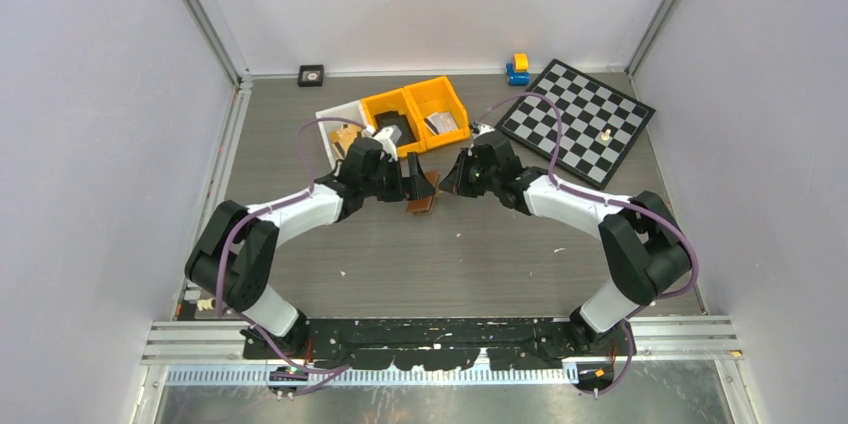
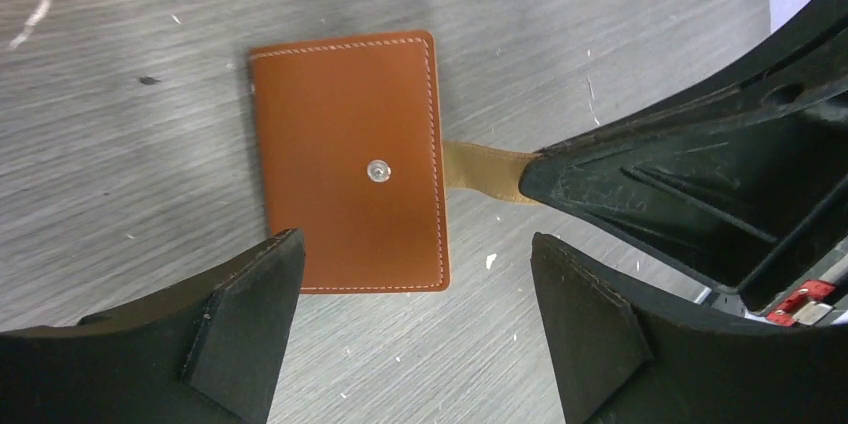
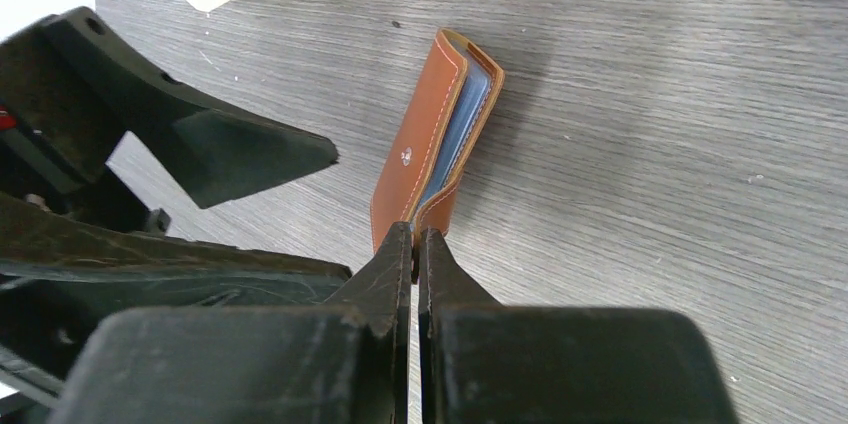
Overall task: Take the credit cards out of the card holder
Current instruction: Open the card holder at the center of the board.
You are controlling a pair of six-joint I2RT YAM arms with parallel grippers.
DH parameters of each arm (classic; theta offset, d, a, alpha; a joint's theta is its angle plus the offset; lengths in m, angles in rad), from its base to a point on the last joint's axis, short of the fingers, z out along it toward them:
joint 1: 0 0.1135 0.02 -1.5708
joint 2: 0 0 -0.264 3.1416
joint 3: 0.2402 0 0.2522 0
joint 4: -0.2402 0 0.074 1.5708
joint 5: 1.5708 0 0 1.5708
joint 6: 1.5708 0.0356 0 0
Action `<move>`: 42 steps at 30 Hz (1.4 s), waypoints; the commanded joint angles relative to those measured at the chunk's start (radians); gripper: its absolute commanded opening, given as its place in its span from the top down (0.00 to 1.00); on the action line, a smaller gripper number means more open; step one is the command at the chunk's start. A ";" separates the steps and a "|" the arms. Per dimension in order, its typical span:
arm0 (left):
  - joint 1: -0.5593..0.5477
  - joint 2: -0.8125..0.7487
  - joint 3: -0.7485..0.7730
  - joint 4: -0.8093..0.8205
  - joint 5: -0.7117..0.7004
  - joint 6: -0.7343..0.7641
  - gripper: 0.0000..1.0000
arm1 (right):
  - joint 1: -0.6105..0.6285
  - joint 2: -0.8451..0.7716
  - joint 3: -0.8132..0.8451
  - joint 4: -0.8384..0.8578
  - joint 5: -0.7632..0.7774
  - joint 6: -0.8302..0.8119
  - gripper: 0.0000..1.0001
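L gripper (image 2: pixel 415 241), wide open, empty, hovers over card holder's (image 2: pixel 350 159) near short edge; R gripper (image 3: pixel 415 244) clamps holder's side strap (image 2: pixel 480 169).

Grey wood-grain table (image 1: pixel 450 254) carries chessboard (image 1: pixel 578 122), bins (image 1: pixel 385 97) (two orange, one white).

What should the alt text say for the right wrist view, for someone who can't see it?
The shut right hand pinches the near edge of a reddish-brown card holder held above a grey table, its flaps slightly parted to show pale blue inside. The open left hand looms at left.
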 commanded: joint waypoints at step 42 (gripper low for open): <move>0.091 -0.027 0.000 -0.079 -0.040 -0.021 1.00 | -0.064 -0.093 -0.020 0.010 0.080 0.044 1.00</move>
